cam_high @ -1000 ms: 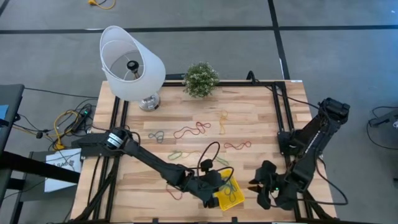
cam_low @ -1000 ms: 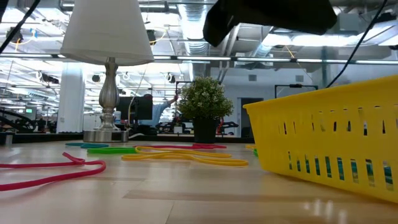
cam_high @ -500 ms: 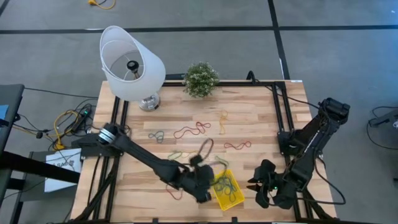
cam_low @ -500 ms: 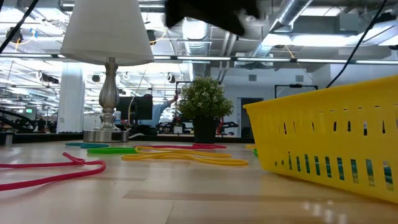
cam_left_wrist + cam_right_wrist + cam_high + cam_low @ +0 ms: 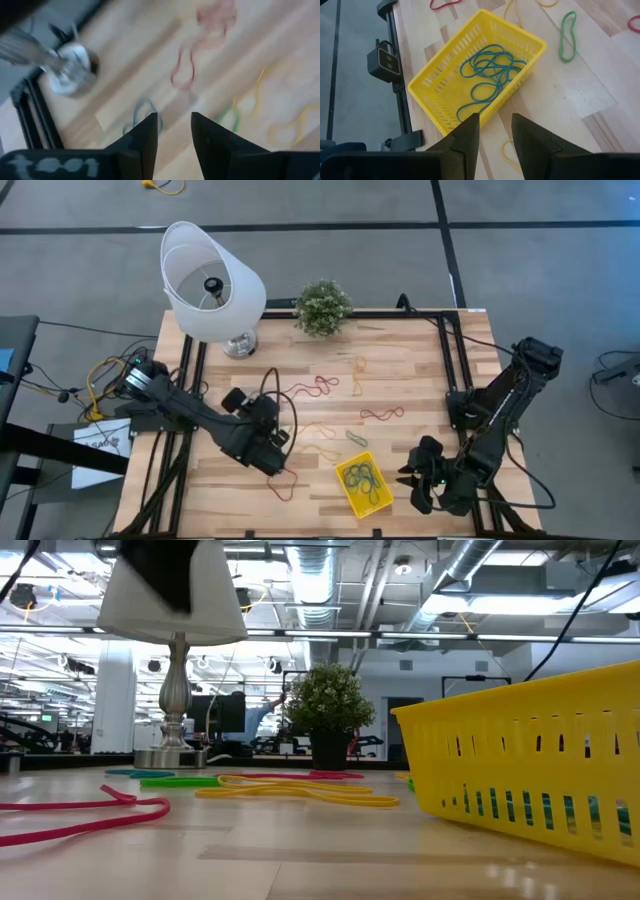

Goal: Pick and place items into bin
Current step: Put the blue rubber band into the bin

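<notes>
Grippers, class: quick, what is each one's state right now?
Left gripper: open, holding nothing, above the wooden table.
Right gripper: open, empty, beside the yellow plastic bin.

Pale wooden planks on the table (image 5: 400, 380), smooth with a slight sheen. Glossy yellow slotted plastic for the bin (image 5: 470, 75). Thin rubbery loops (image 5: 487, 75), matt. Polished metal on the lamp base (image 5: 175, 690), matt white shade (image 5: 205, 280). Matt black claw fingers (image 5: 470, 132).

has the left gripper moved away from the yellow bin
Yes. The left gripper was over the yellow bin; it has pulled back toward the lamp side.
</notes>
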Controlling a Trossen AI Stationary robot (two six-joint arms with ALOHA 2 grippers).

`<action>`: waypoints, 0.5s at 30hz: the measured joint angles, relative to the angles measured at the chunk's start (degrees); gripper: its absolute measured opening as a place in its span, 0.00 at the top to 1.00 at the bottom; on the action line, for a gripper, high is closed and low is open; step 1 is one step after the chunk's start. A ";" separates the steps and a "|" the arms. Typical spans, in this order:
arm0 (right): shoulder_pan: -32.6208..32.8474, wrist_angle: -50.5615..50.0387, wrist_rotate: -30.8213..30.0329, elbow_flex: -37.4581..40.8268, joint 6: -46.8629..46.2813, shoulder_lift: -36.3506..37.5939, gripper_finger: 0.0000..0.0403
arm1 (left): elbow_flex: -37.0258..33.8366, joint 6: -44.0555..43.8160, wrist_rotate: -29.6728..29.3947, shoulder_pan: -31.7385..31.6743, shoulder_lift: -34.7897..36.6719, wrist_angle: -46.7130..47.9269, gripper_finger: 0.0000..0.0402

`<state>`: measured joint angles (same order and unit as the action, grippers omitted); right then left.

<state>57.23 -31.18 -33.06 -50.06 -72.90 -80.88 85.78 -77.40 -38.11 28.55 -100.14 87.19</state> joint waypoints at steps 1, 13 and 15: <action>0.00 0.02 0.00 0.00 -0.02 0.00 0.73 | -2.24 2.07 2.22 -0.60 0.09 -1.83 0.73; -0.02 0.11 -0.04 0.00 4.17 0.00 0.73 | -28.64 15.72 19.22 -13.06 6.31 -21.94 0.73; -0.02 0.11 -0.04 0.00 4.37 0.00 0.73 | -31.39 19.02 18.22 -15.22 8.94 -26.84 0.73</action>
<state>57.21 -31.07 -33.10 -50.06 -68.53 -80.88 54.40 -58.37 -19.89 13.33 -91.20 60.35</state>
